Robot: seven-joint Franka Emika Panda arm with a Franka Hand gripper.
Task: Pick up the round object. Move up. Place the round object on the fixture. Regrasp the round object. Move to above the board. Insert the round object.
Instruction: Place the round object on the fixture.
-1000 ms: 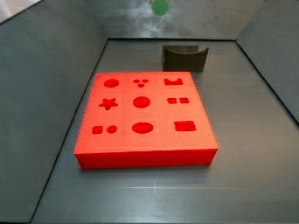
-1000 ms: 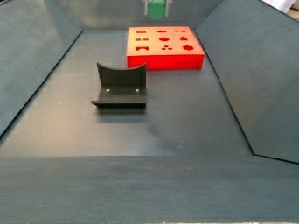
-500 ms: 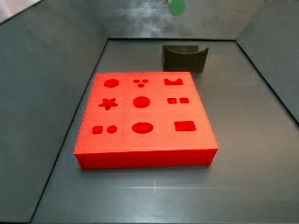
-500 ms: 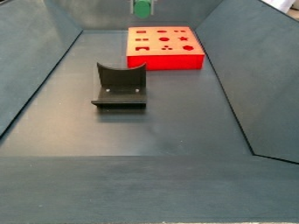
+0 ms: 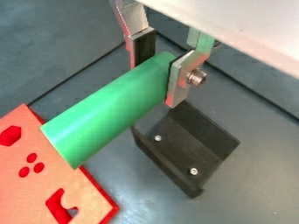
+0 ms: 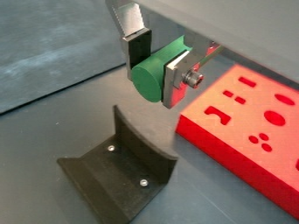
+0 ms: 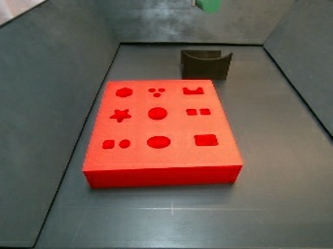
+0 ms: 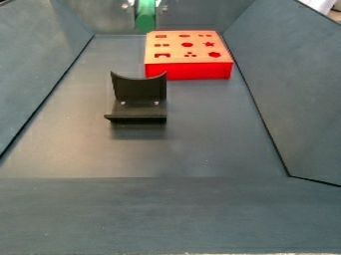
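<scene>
The hand [image 5: 160, 63], clenched on the green peg [image 5: 108, 116], hangs high above the fixture [image 5: 187, 150], so the carry looks underway; lowering the peg into its notch comes next.

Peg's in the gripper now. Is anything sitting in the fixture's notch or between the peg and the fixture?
Nothing visible. The gripper holds the green peg crosswise between its fingers, up in the air. Below it, in both wrist views, the fixture stands on the floor with its curved notch bare. The red board lies off to the side, apart from the fixture.
</scene>
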